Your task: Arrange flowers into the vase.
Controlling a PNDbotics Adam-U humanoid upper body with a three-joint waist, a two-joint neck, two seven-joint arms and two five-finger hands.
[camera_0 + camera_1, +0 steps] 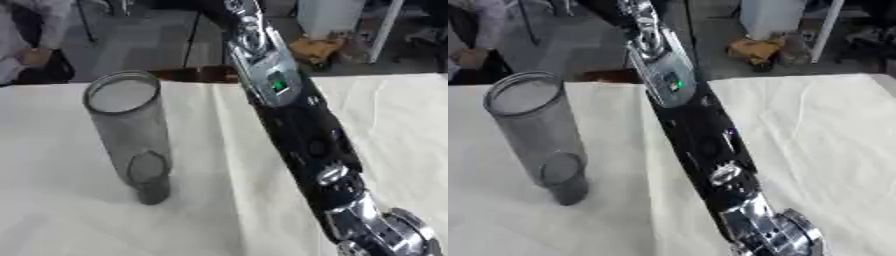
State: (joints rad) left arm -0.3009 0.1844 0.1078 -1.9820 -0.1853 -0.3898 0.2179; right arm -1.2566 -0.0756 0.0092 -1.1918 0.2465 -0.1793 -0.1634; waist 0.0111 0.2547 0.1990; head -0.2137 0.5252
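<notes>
Vase (131, 131) stands upright, nothing inside; arm (297, 125) crosses beside it, fingers unseen.

Arm (297, 130) cut off at top and bottom edges; neither hand shows; floor clutter (317, 49) blurred.

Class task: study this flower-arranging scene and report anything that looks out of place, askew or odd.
No flowers show anywhere on the white cloth, though the task needs them. The grey see-through vase appears empty. A black and silver robot arm crosses the picture diagonally, its hand out of view. Nothing is spilled or damaged.
</notes>
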